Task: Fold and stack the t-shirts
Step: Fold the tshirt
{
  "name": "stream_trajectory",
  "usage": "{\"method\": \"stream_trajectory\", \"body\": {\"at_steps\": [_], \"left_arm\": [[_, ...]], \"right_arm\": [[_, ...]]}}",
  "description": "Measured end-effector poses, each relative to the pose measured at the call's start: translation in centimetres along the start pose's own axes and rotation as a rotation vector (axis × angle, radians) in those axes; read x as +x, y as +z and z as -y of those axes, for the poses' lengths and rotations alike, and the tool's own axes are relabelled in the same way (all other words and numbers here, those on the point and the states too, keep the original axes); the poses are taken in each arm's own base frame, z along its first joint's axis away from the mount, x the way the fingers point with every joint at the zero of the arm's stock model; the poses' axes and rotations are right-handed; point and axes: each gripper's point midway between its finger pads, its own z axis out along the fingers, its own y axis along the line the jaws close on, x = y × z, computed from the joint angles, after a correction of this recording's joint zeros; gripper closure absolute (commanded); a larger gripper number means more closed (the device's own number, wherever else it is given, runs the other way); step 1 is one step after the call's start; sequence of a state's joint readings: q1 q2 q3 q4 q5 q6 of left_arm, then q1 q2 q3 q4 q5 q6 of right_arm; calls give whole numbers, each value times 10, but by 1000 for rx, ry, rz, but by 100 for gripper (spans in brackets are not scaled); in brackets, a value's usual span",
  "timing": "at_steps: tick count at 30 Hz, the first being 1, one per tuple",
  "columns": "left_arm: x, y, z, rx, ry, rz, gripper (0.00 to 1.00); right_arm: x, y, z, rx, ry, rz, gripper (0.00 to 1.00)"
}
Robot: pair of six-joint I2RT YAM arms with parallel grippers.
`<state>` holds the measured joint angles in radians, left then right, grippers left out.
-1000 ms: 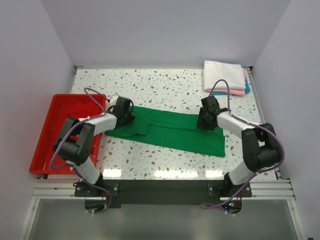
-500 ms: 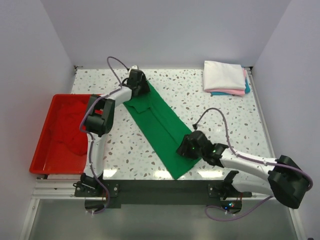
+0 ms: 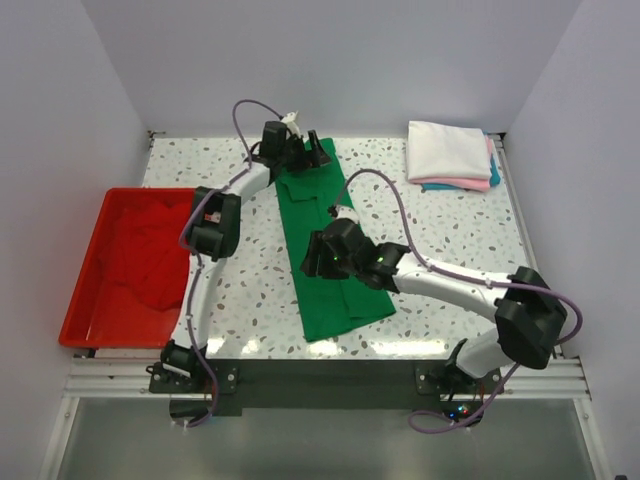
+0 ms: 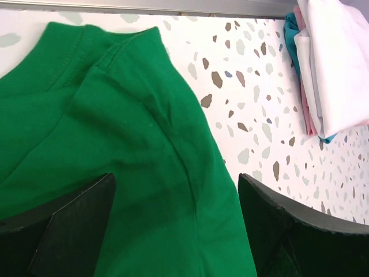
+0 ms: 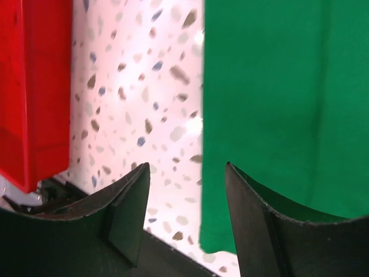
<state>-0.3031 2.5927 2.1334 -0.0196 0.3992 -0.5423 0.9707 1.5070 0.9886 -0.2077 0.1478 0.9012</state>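
My left pincer (image 3: 303, 152) hangs with its fingers apart over the far end of the green t-shirt (image 3: 312, 210). The shirt lies stretched lengthwise on the tabletop (image 3: 430, 220). My right pincer (image 3: 320, 260) is part open, over the shirt's edge facing the red tray (image 3: 128, 341). The folded white, pink and blue t-shirts (image 3: 447, 150) sit stacked in the far right corner.

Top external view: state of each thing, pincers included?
green t-shirt, folded into a long strip, lying flat.
folded t-shirts, stacked far right, white on top.
red tray, holds bunched red cloth.
left pincer, open over strip's far end.
right pincer, part open at strip's left edge.
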Motion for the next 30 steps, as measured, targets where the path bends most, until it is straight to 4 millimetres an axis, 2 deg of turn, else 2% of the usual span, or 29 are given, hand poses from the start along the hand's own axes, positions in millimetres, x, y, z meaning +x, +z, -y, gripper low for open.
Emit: {"method": "stream_trajectory", "body": {"at_steps": [3,6,7,8,11,12,13,14,16,19,22,24,27,30], "left_arm": [[-5,-19,-4,-25,-23,12,8],[-20,-53,1,-72,-44,58,9],[-27,-66,6,-91,-50,82,13],[-36,-80,11,-113,-53,114,15],[-54,-123,38,-159,-82,201,31],[-55,-137,50,-166,-92,229,37],[-49,-149,60,-173,-103,238,39],[-37,-162,69,-190,-117,250,41],[2,-183,87,-216,-145,228,47],[82,-207,104,-255,-161,138,48],[162,-236,104,-317,-150,24,43],[202,-261,94,-368,-140,-29,40],[238,-294,84,-409,-127,-76,39],[253,-314,88,-392,-117,-96,39]], "right_arm": [[-28,-12,17,31,-16,39,42],[-54,-24,56,126,-5,68,42],[-60,-28,69,163,-4,81,41],[-64,-32,79,192,-7,89,41],[-59,-46,100,256,-40,78,41],[-56,-49,105,271,-53,74,41],[-54,-51,108,281,-61,70,42],[-50,-54,114,297,-71,65,42],[-41,-59,125,324,-84,48,42],[-23,-63,143,359,-93,11,42],[-4,-69,160,397,-97,-35,42],[4,-74,166,412,-91,-54,42],[9,-83,169,417,-72,-59,42],[17,-90,172,404,-46,-51,43]]}}
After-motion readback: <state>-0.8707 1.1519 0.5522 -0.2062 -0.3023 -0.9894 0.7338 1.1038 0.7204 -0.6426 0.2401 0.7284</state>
